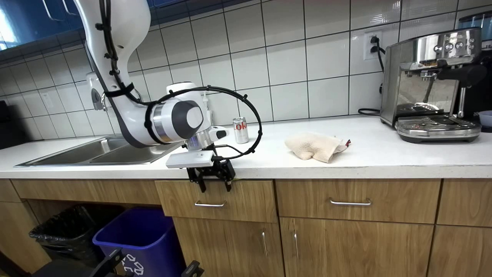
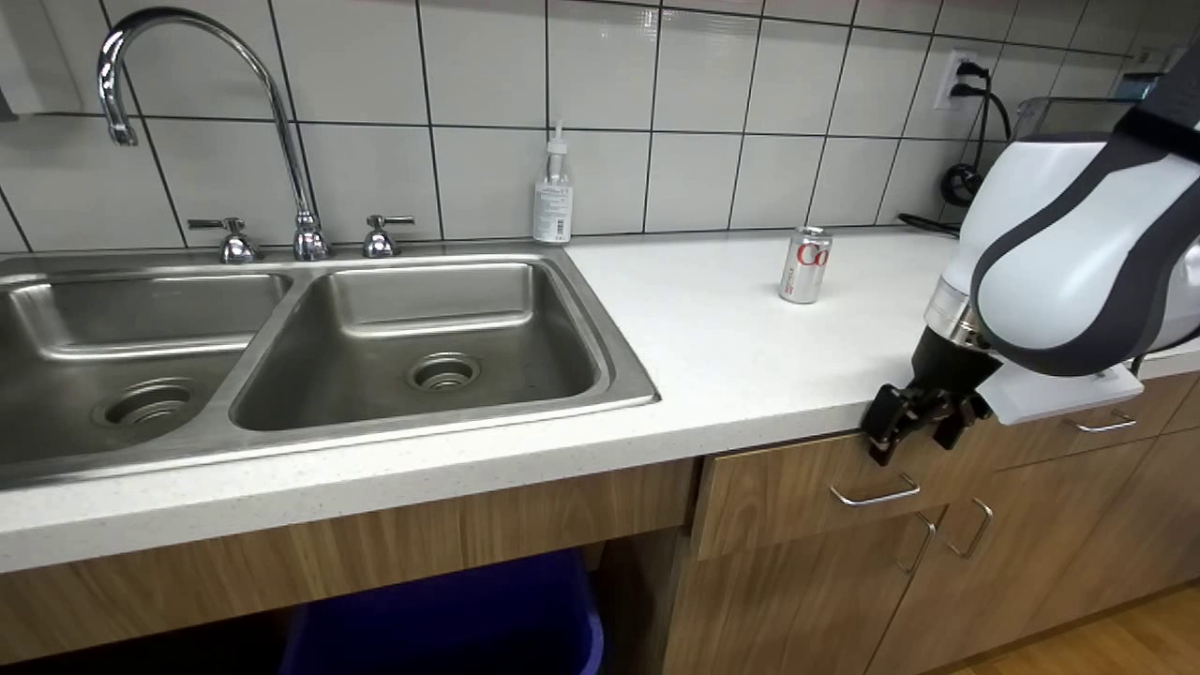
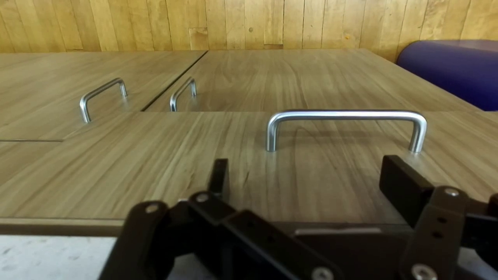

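While the gripper point(image 3: 306, 165) stood wide and empty above the drawer handle point(image 3: 346, 114), approach appeared in hand; lowering seemed required next.

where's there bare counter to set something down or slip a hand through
Bare counter lies between the sink and the silver can, between the can and the pale cloth, and between the cloth and the coffee machine. It's tighter by the wall, at the power cord, and where the open gripper hangs near a drawer handle.

Bright light, glare on blue cabinet point(image 1: 30, 29)
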{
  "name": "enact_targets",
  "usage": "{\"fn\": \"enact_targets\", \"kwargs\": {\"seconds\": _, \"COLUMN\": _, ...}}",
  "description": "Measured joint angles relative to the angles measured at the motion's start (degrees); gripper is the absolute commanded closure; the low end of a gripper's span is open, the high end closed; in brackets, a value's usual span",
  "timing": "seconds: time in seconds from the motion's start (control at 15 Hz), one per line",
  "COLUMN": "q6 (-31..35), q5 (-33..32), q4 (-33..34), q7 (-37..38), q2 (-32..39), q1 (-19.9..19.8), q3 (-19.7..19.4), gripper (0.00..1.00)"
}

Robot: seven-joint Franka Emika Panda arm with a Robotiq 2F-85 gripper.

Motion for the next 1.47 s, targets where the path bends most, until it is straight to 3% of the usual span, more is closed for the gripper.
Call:
{"fn": "enact_targets", "kwargs": {"seconds": 0.8, "q6": 6.3, "q5": 3.7, "q4": -9.3, "q7": -0.5, "q2": -6.3, "q1": -5.3, "q3": 4.6, "gripper": 0.00}}
{"fn": "enact_targets", "kwargs": {"seconds": 1.47, "q6": 2.0, "q5": 4.4, "q4": -17.4, "q7": -0.5, "q2": -16.4, "q1": -5.6, "q3": 4.6, "gripper": 0.00}}
